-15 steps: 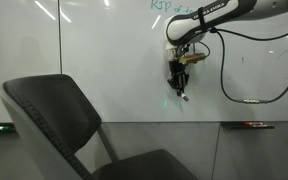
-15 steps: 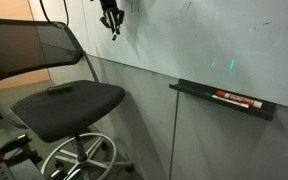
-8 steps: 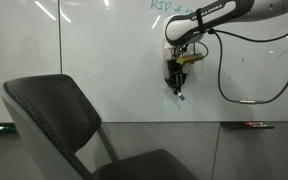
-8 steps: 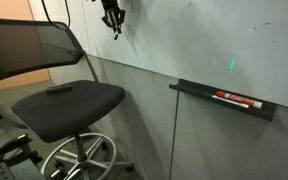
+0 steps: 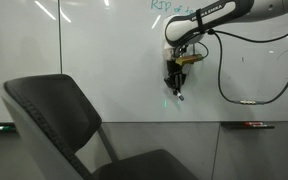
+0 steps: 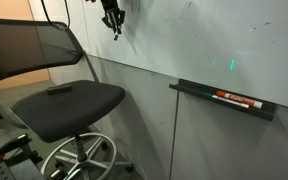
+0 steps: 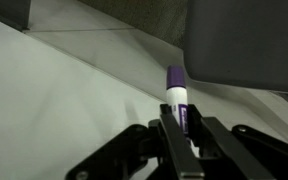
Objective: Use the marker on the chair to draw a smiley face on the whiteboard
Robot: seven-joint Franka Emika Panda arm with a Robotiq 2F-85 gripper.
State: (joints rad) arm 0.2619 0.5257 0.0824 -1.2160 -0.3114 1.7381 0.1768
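Observation:
My gripper [image 5: 176,82] is shut on the marker [image 5: 180,93] and holds it tip-down at the whiteboard [image 5: 104,60], below the green handwriting [image 5: 170,6]. In the other exterior view the gripper [image 6: 112,18] and marker [image 6: 115,32] hang above the chair [image 6: 69,100]. In the wrist view the marker [image 7: 176,95], white with a purple end, sticks out between the fingers [image 7: 170,140] toward the whiteboard [image 7: 54,90]. The chair [image 5: 54,110] stands in front of the board at lower left. I cannot make out any smiley face strokes.
A grey ledge [image 6: 224,102] under the board holds a red-and-white marker [image 6: 236,98], also seen at right [image 5: 254,124]. A black cable [image 5: 246,98] loops from the arm. A small dark flat object [image 6: 59,89] lies on the seat. The chair's wheeled base [image 6: 74,160] stands on the floor.
The gripper with the marker has shifted very slightly left along the board. Nothing else has moved.

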